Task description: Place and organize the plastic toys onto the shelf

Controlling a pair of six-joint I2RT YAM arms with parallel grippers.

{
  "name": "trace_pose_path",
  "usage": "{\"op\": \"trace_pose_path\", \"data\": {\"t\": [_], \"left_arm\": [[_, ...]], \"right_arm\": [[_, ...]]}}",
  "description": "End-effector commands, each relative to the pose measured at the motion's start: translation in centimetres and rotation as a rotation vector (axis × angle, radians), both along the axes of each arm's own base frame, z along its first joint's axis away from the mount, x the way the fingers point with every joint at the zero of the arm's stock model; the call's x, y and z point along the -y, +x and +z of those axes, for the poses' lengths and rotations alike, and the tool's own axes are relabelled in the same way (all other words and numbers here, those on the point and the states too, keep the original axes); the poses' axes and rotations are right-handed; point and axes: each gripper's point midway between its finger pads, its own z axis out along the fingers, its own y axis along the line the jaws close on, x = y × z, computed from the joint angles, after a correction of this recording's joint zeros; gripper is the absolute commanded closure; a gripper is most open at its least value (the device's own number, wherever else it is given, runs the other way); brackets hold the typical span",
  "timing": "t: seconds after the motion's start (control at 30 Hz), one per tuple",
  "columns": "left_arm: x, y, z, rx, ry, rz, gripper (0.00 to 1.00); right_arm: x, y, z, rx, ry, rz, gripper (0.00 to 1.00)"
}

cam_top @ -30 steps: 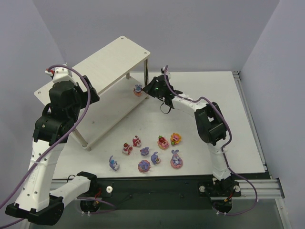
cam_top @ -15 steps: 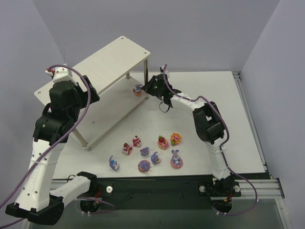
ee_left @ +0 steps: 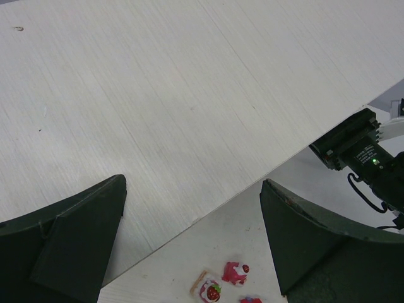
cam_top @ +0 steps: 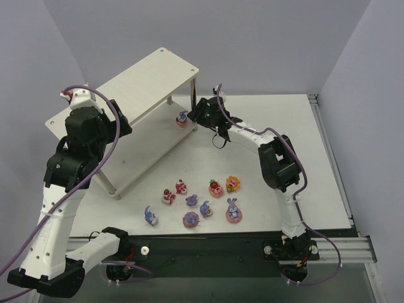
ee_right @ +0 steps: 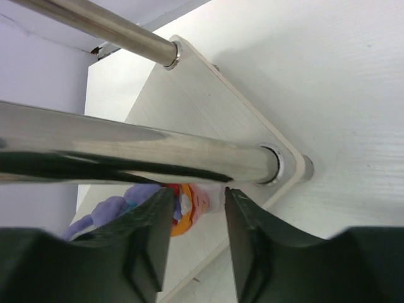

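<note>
The shelf has a pale top board (cam_top: 151, 79) and a lower board (cam_top: 136, 151) on thin metal legs. One purple-blue bunny (cam_top: 182, 118) stands on the lower board's right corner. My right gripper (cam_top: 194, 115) is right beside it at the corner leg. In the right wrist view the gripper (ee_right: 197, 199) is open, with the bunny (ee_right: 183, 205) just beyond the gap and the leg (ee_right: 139, 154) across the fingers. My left gripper (ee_left: 192, 252) is wide open and empty above the top board. Several toys lie on the table, such as a strawberry bear (cam_top: 216, 188), the orange figure (cam_top: 233, 183) and a bunny (cam_top: 234, 211).
The loose toys form a cluster on the white table (cam_top: 315, 164) in front of the arms. Two strawberry bears (ee_left: 213, 290) show below the board's edge in the left wrist view. The right arm's black wrist (ee_left: 353, 148) shows there too. Purple walls enclose the back.
My right gripper has edged slightly up and left toward the shelf's corner leg. The bunny on the lower board, the left arm and the toys on the table have not moved.
</note>
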Motion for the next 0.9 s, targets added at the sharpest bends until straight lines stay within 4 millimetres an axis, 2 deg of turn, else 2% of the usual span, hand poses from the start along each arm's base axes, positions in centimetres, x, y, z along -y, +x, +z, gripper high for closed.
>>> {"op": "trace_pose_path", "data": {"t": [0.0, 0.03, 0.07, 0.13, 0.17, 0.2, 0.27, 0.33, 0.47, 0.5, 0.53, 0.6, 0.63, 0.73, 0.77, 0.8, 0.87], "left_arm": [[0.5, -0.7, 1.1, 0.032, -0.023, -0.037, 0.03], [0.6, -0.8, 1.4, 0.039, -0.024, -0.045, 0.03], [0.7, -1.0, 1.7, 0.052, -0.026, -0.052, 0.03], [1.1, -1.2, 2.1, 0.065, -0.033, -0.084, 0.03], [1.3, -1.5, 2.4, 0.075, -0.04, -0.098, 0.03], [1.9, -1.6, 2.5, 0.077, -0.052, -0.13, 0.03], [2.7, -1.9, 2.7, 0.084, -0.062, -0.181, 0.03], [4.6, -2.4, 2.9, 0.087, -0.064, -0.301, 0.03], [6.2, -3.1, 3.0, 0.104, -0.07, -0.393, 0.03], [6.3, -3.1, 2.7, 0.101, -0.069, -0.396, 0.03], [6.1, -3.1, 2.6, 0.102, -0.062, -0.39, 0.03], [5.6, -3.0, 2.5, 0.106, -0.051, -0.362, 0.03], [5.3, -2.9, 2.6, 0.107, -0.046, -0.347, 0.03], [5.0, -2.8, 2.8, 0.107, -0.036, -0.329, 0.03], [5.1, -2.7, 2.7, 0.105, -0.035, -0.337, 0.03], [5.2, -2.7, 2.9, 0.112, -0.038, -0.343, 0.03], [5.4, -2.6, 2.7, 0.113, -0.042, -0.351, 0.03]], "right_arm": [[3.6, -0.6, 8.0, 0.137, -0.045, -0.046, 0.51], [4.3, -1.2, 9.4, 0.147, -0.052, -0.047, 0.46], [4.9, -1.8, 9.1, 0.132, -0.071, -0.049, 0.43], [6.4, -3.3, 10.2, 0.122, -0.122, -0.051, 0.38], [6.9, -4.0, 10.2, 0.11, -0.151, -0.043, 0.36], [7.8, -5.6, 10.5, 0.078, -0.19, -0.024, 0.35], [8.2, -7.9, 10.3, 0.055, -0.254, 0.057, 0.32], [9.2, -11.4, 9.9, 0.035, -0.32, 0.157, 0.3], [9.9, -19.0, 8.4, 0.065, -0.417, 0.387, 0.28], [9.8, -21.4, 9.2, 0.101, -0.426, 0.441, 0.27], [10.3, -23.5, 6.9, 0.069, -0.461, 0.497, 0.26], [11.1, -26.4, 6.5, 0.083, -0.515, 0.521, 0.25], [12.0, -27.7, 4.5, 0.032, -0.542, 0.508, 0.24], [14.5, -29.3, 3.7, -0.027, -0.544, 0.332, 0.23], [15.7, -30.2, 2.0, -0.056, -0.575, 0.298, 0.23], [17.3, -30.2, 2.9, -0.03, -0.573, 0.2, 0.21], [18.5, -31.6, 1.6, -0.048, -0.59, 0.171, 0.16]]}}
